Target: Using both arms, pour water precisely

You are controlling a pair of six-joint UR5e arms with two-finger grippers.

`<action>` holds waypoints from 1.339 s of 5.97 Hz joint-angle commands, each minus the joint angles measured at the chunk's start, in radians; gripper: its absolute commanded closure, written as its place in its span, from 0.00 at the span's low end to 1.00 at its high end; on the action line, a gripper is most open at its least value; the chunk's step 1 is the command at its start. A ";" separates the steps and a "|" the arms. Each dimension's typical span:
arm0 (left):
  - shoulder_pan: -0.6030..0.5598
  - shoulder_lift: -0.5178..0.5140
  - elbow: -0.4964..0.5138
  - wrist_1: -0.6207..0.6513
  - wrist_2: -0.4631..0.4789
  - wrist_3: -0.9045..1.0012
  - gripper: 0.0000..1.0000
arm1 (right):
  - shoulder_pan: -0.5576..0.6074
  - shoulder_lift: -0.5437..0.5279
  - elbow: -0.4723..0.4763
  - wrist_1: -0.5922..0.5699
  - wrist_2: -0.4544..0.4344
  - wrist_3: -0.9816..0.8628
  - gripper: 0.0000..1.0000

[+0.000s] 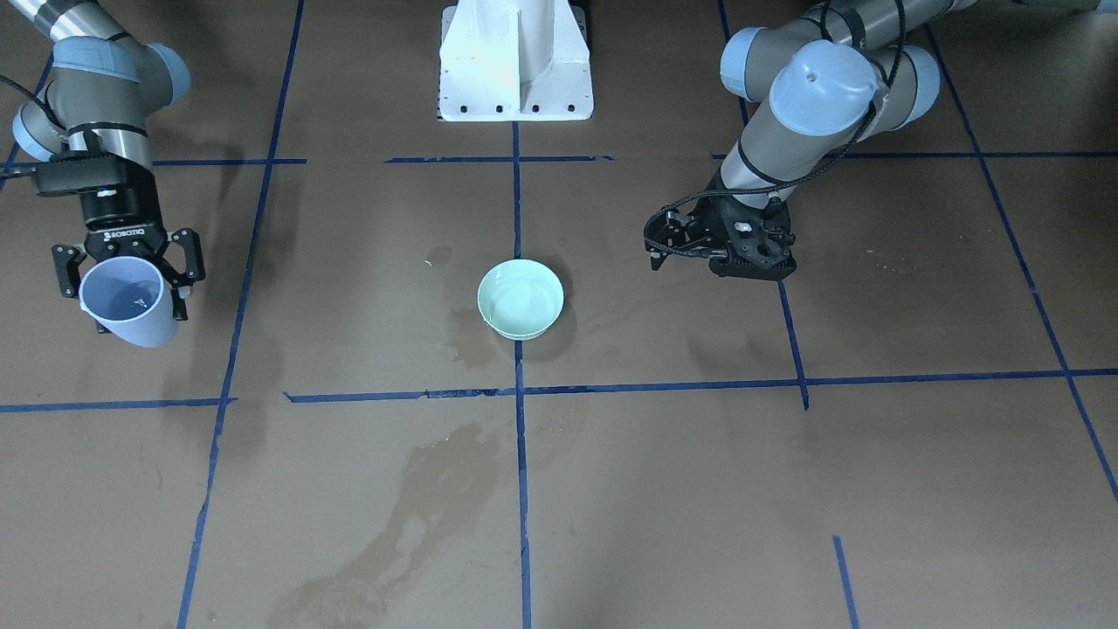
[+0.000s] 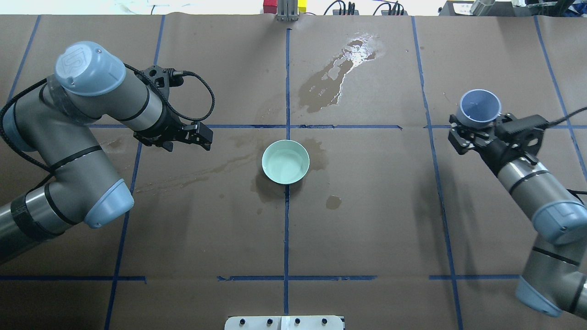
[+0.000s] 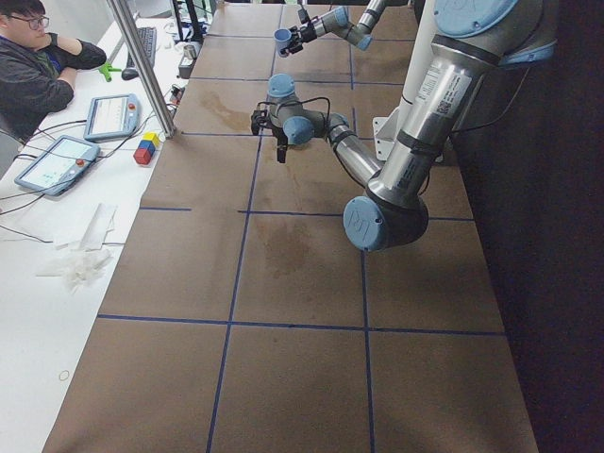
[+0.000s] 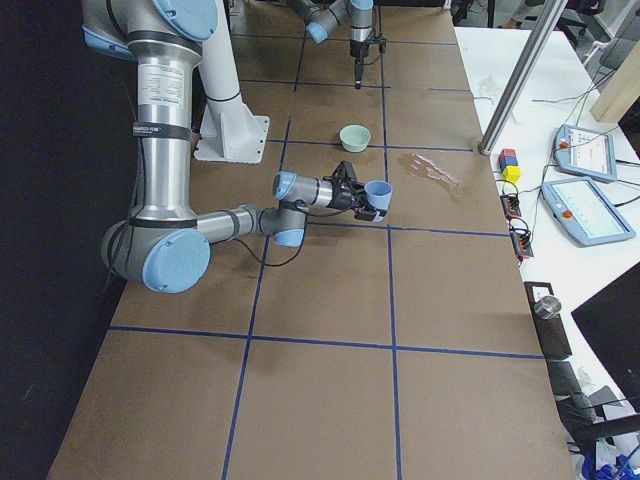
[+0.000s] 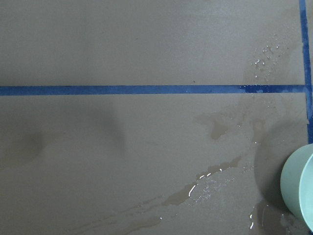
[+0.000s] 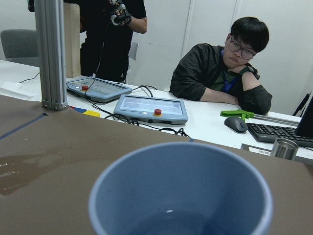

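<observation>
Blue cup point(image 2: 479, 108) with a little water point(image 1: 138, 304) sits pinched in the right end effector point(image 2: 474, 134), far from the green bowl point(image 2: 285, 161). Left end effector point(image 2: 202, 137) looks open, empty. I'd carry it level and tip slowly over the bowl.

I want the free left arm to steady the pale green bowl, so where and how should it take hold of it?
Best guess: grip the rim of the pale green round bowl on the side facing the left gripper, coming down from above with one finger inside the wall and one outside. The bowl stands upright and open, with a thin wall; its full width looks too broad to span.
</observation>
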 commanded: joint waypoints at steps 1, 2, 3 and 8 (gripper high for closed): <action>0.000 0.000 -0.001 0.000 0.000 0.000 0.00 | -0.005 0.113 0.012 -0.171 -0.002 -0.010 0.98; 0.000 0.000 -0.001 0.000 0.000 0.000 0.00 | -0.013 0.189 0.008 -0.280 -0.010 -0.015 0.99; 0.000 -0.002 -0.001 -0.001 0.000 0.000 0.00 | -0.069 0.248 0.001 -0.363 -0.083 -0.019 0.99; 0.000 -0.002 -0.001 -0.001 0.000 0.000 0.00 | -0.255 0.584 -0.054 -0.958 -0.378 -0.026 1.00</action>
